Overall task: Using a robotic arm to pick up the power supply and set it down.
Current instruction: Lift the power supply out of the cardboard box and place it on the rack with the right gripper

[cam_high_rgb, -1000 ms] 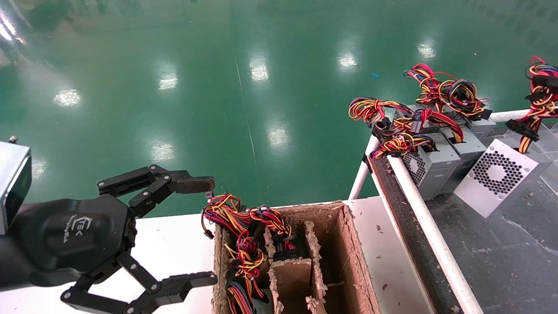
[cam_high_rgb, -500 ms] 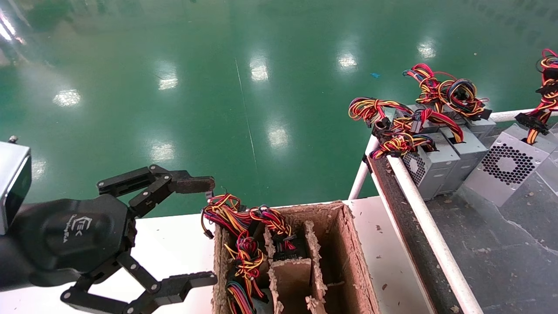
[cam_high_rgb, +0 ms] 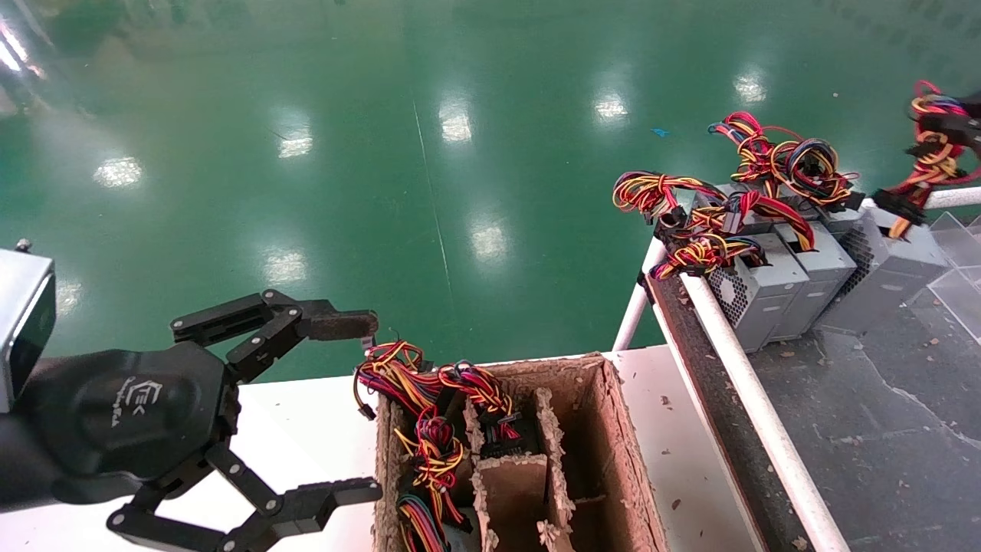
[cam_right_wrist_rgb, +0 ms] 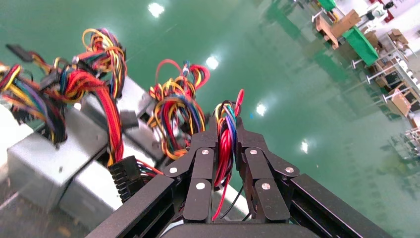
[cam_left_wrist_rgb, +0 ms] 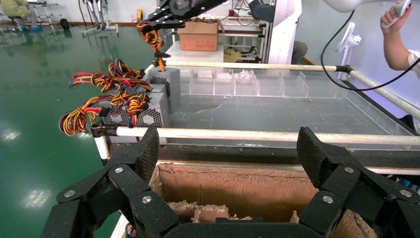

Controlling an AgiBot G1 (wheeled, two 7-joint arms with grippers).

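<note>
My right gripper (cam_right_wrist_rgb: 227, 134) is shut on the red, yellow and black wire bundle (cam_right_wrist_rgb: 226, 148) of a power supply (cam_high_rgb: 893, 268), a grey metal box. In the head view this gripper is almost cut off at the far right edge, with only the wires (cam_high_rgb: 931, 146) showing. The box hangs tilted against the row of two other power supplies (cam_high_rgb: 766, 287) at the far left corner of the dark table. In the left wrist view the right gripper (cam_left_wrist_rgb: 166, 12) is above that box (cam_left_wrist_rgb: 167, 82). My left gripper (cam_high_rgb: 375, 406) is open and empty beside the cardboard box.
A torn cardboard box (cam_high_rgb: 613, 437) with dividers holds more wired units (cam_high_rgb: 429, 429) on the white surface. A white rail (cam_high_rgb: 736, 360) edges the dark table (cam_high_rgb: 881, 445). Clear plastic bins (cam_left_wrist_rgb: 247, 84) line the far side. A person's arm (cam_left_wrist_rgb: 396, 39) shows beyond.
The held power supply swung back towards the row of units and turned its vent face away. Its wire bundle moved sideways. The left gripper stayed still.
</note>
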